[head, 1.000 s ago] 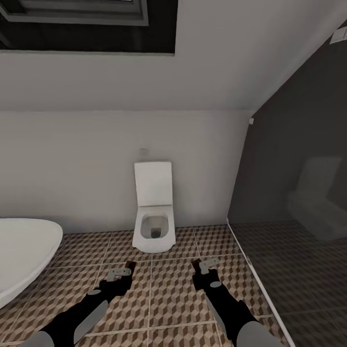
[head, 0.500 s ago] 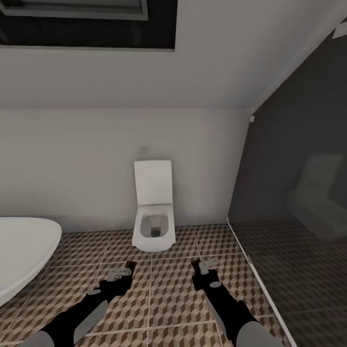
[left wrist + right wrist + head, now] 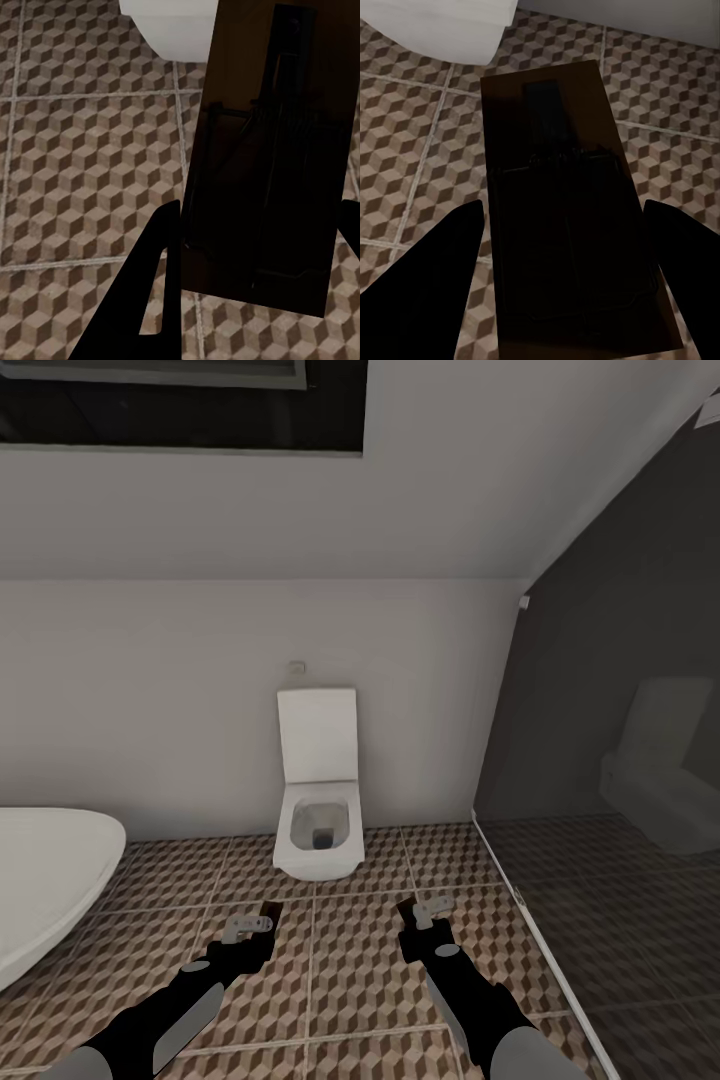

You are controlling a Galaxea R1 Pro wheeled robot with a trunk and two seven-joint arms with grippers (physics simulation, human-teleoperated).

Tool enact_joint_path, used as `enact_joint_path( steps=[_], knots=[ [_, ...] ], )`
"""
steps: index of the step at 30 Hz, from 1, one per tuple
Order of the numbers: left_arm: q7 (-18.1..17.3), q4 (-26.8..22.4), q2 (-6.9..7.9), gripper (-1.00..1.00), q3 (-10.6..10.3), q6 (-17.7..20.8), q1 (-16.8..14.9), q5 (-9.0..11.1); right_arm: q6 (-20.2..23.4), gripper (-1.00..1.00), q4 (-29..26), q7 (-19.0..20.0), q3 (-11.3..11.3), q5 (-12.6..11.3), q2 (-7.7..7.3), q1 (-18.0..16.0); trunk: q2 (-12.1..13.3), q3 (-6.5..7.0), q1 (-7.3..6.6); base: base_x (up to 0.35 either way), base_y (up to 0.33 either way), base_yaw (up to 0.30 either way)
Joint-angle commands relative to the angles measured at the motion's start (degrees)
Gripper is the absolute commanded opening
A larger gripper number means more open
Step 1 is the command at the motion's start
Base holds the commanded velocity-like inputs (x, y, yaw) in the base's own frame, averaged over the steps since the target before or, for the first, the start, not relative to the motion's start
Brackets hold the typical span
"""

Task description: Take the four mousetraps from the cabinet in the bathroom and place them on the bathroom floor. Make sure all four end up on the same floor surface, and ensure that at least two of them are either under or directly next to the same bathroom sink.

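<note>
Mousetraps were in hand, one per arm, both carried low over the bathroom floor (image 3: 340,980). Left gripper (image 3: 262,922) was clenched on a mousetrap (image 3: 266,161); in the left wrist view the board sat dark and shadowed between the two fingers (image 3: 154,285), wire parts faintly visible on its face, long axis running out along the fingers. Right gripper (image 3: 418,916) grasped the second mousetrap (image 3: 574,202) the same way, board flat between fingers (image 3: 424,277), a dark strip and wire bar visible on top. Red spots could not be made out in the shadow.

Judgement: boards were held lengthwise and level so each could be lowered flat onto tile and let go without tipping. Arms were held forward and down, apparently a carrying posture during travel rather than a placing reach. Neither board touched the floor.

Floor beneath both grippers was cube-patterned tile with pale grout lines. At the head view's left edge, a rounded white bathtub (image 3: 45,890), well apart from the left arm. Beyond the grippers, a white toilet (image 3: 318,810) with lid up against the pale wall (image 3: 150,700), roughly centred between the arms. On the right, a dark glass shower partition (image 3: 610,690) carrying a dim reflection of the toilet. Overhead, a dark window recess (image 3: 180,410) in the sloped ceiling.

Judgement: a turn toward the sink looked necessary before any set-down could count toward the pair required beside it.
</note>
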Motion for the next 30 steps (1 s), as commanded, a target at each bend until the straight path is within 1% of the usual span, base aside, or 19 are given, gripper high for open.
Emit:
enact_joint_path(
  steps=[1,26,28,30],
  knots=[
    [0.68,-0.16,0.09,-1.0,-0.38,0.13,-0.08,0.31,0.51,-1.0,-0.12,-0.28,0.24,0.6,-0.02,-0.03,-0.46,-0.25,0.23,0.0,0.0,0.0],
    [0.68,0.01,0.09,-1.0,-0.4,0.12,-0.08,0.31,0.19,-1.0,-0.29,-0.2,0.39,0.6,0.05,-0.03,-10.49,-4.74,5.72,0.0,0.0,0.0],
    [0.68,0.02,0.09,-1.0,-0.39,0.11,-0.08,0.31,0.13,-1.0,-0.57,-0.24,0.53,0.6,0.06,-0.03,-11.29,-5.1,6.16,0.0,0.0,0.0],
    [0.68,0.02,0.09,-1.0,-0.39,0.1,-0.08,0.31,0.14,-1.0,-0.84,-0.32,1.24,0.6,0.07,-0.03,-12.1,-5.47,6.6,0.0,0.0,0.0]
  ],
)
